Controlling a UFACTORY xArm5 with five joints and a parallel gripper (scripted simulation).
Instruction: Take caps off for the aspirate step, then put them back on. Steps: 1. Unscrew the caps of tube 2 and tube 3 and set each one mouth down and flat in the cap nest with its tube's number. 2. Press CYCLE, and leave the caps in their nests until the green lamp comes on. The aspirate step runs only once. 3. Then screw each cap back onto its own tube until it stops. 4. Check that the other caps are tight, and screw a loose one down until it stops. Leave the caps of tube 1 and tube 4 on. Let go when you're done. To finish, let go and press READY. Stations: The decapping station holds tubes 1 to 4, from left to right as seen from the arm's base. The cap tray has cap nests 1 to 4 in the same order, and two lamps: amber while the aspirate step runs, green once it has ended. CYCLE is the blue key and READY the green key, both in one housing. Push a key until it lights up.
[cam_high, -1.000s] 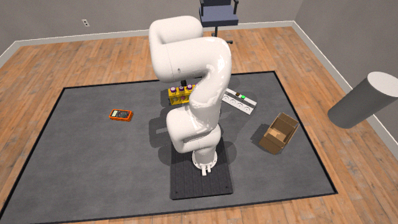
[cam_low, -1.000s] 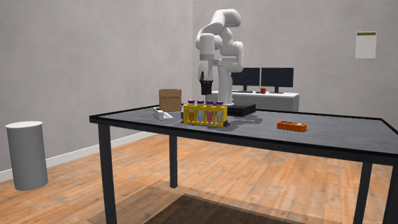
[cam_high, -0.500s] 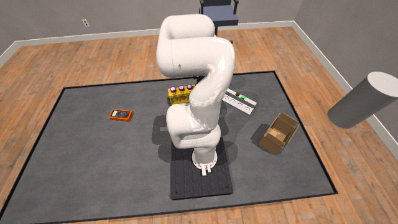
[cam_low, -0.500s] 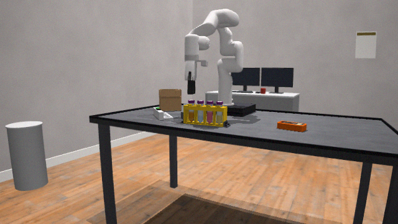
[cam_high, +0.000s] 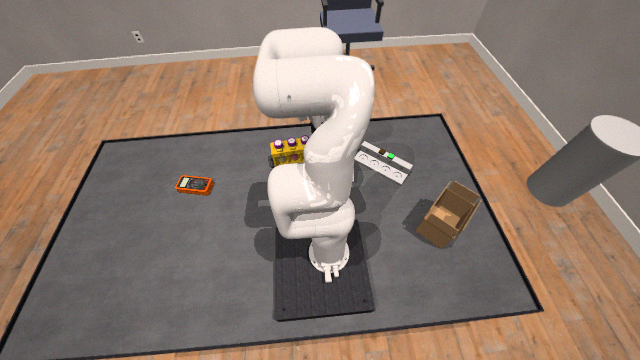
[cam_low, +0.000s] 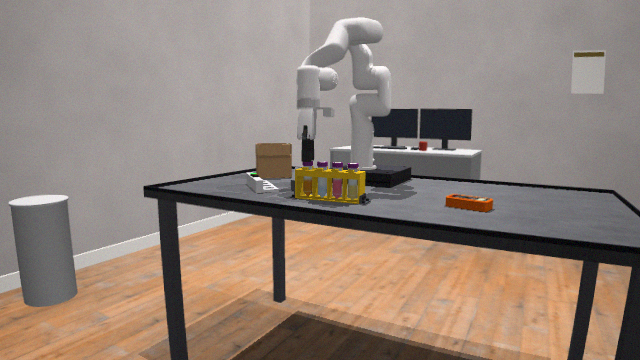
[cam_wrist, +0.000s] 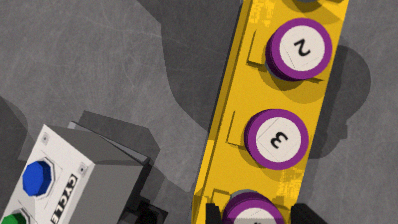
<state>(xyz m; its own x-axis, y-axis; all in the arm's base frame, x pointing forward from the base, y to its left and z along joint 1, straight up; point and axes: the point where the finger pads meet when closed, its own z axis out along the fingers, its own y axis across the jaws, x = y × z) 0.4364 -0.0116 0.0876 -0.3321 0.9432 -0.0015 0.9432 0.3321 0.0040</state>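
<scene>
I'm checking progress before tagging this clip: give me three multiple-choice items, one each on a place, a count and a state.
1. Which cap do the gripper's fingers flank?
A. cap 2
B. cap 3
C. the one just past cap 3

2. How many purple caps sit on tubes in the rack?
A. two
B. three
C. four

3. Which lamp on the cap tray is lit?
A. green
B. amber
C. neither

C: in the wrist view the gripper straddles the cap beyond 3.
C: the exterior view shows four purple caps along the rack.
A: the green lamp glows on the cap tray.
</scene>
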